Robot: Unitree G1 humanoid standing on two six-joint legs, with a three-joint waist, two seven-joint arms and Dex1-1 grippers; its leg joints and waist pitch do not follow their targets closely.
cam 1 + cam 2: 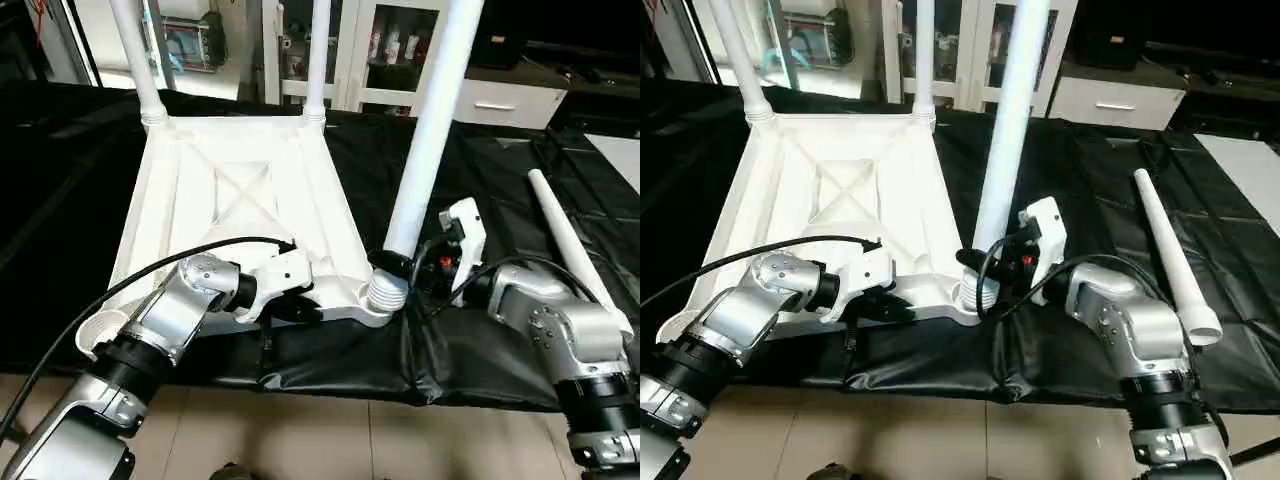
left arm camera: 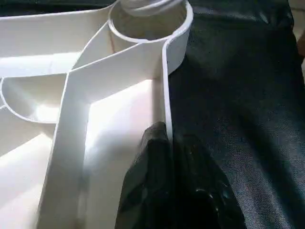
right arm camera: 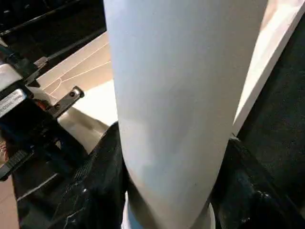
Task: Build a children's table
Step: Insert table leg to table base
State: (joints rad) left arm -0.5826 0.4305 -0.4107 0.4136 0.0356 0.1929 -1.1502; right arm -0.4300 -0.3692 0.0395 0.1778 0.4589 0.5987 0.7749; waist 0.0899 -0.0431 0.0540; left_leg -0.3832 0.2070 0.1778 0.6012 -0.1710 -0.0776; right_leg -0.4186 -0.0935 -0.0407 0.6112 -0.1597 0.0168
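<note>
The white tabletop [image 1: 240, 190] lies upside down on a black mat, its ribbed X-braced underside facing up. Two legs [image 1: 135, 60] [image 1: 318, 60] stand upright in its far corner sockets. A third leg [image 1: 430, 130] stands slightly tilted at the near right corner, threaded end [image 1: 387, 293] at the socket. My right gripper [image 1: 395, 262] is shut on this leg just above the thread, with a black finger [image 3: 100, 181] on each side of the tube. My left gripper [image 1: 300, 305] is shut on the tabletop's near rim [image 2: 164, 95]. A fourth leg [image 1: 570, 240] lies loose on the mat at the right.
The black mat [image 1: 480, 350] covers a raised table and hangs over its near edge, above the beige floor tiles [image 1: 300, 440]. A white cabinet with glass doors [image 1: 390, 50] stands behind the table. The near left corner socket [image 1: 100, 330] is open beside my left forearm.
</note>
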